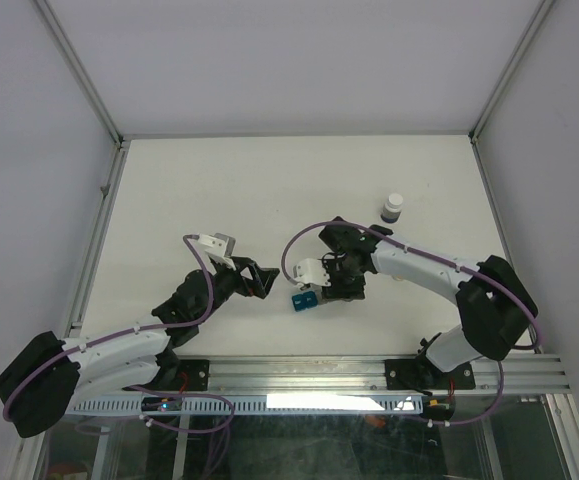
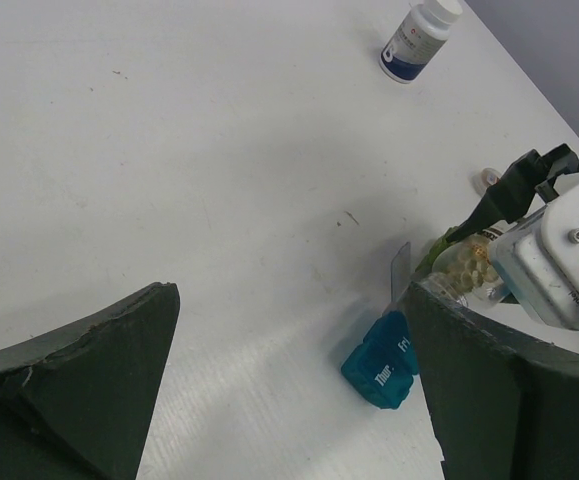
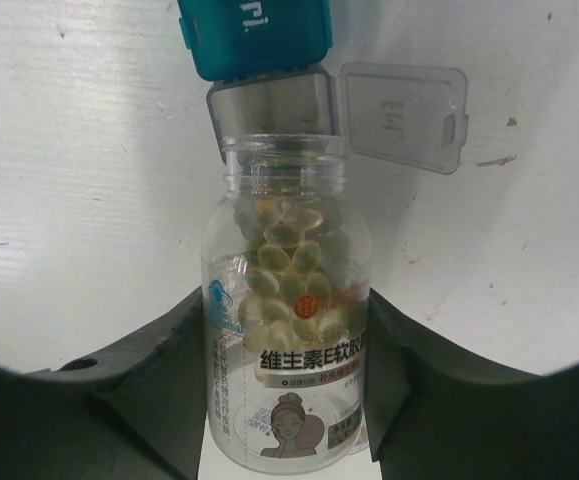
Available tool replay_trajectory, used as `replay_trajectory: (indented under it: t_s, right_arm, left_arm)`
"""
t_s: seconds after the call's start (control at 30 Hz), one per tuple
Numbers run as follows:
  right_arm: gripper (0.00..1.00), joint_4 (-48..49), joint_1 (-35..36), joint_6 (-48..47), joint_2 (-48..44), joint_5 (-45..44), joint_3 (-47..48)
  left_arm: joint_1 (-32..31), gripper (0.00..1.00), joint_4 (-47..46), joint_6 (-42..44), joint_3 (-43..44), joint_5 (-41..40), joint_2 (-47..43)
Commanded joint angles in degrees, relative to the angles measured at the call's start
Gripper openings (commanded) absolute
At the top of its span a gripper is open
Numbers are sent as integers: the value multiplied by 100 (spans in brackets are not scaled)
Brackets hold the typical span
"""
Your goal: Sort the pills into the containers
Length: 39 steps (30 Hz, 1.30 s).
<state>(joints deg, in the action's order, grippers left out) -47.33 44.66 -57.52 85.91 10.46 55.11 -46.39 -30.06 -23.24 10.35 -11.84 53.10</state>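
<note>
Clamped in the right claw (image 3: 287, 310): a clear bottle (image 3: 287, 230), with one dark finger (image 3: 159, 380) pressed to each side. Packed with small yellow pills (image 3: 284, 265). Open at the top. Tipped so the mouth points at the containers (image 3: 254, 35), right at the grey box (image 3: 274, 110), touching it or just over it; hard to tell which. Clear lid (image 3: 404, 115) of the grey box flipped open to one side. Next to the grey box, a teal box (image 2: 379, 365) with its lid shut and white letters on top. Rest of the strip cut off at the edge of this view.

From above, containers lying on the white table (image 1: 219, 190) near the front edge, between the two claws and right up against the right one. Only the teal-blue end showing there, the rest hidden under the claw.

On the other side, the left claw (image 1: 266, 280), spread wide apart and holding nothing. Low over the table, a little to the left of the containers, not touching them. In its own camera, dark fingers (image 2: 99, 390) at both sides of the picture, bare table between them, the teal box close by the right-hand one.

Far back on the right, well apart from all this, a second bottle (image 1: 393, 208) with a white cap, standing up. Near the right arm (image 1: 419, 262), a small white round thing (image 2: 486, 180) on the table.
</note>
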Motion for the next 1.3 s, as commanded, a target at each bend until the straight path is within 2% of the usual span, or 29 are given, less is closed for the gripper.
replay_trajectory:
  t_s: [0.0, 1.27]
  right_arm:
    - [13, -114, 76, 83, 20, -205, 284]
    - [13, -582, 534, 197, 418, -949, 736]
  left_arm:
    - [56, 99, -353, -84, -33, 89, -115]
    - [85, 99, -342, -127, -120, 137, -234]
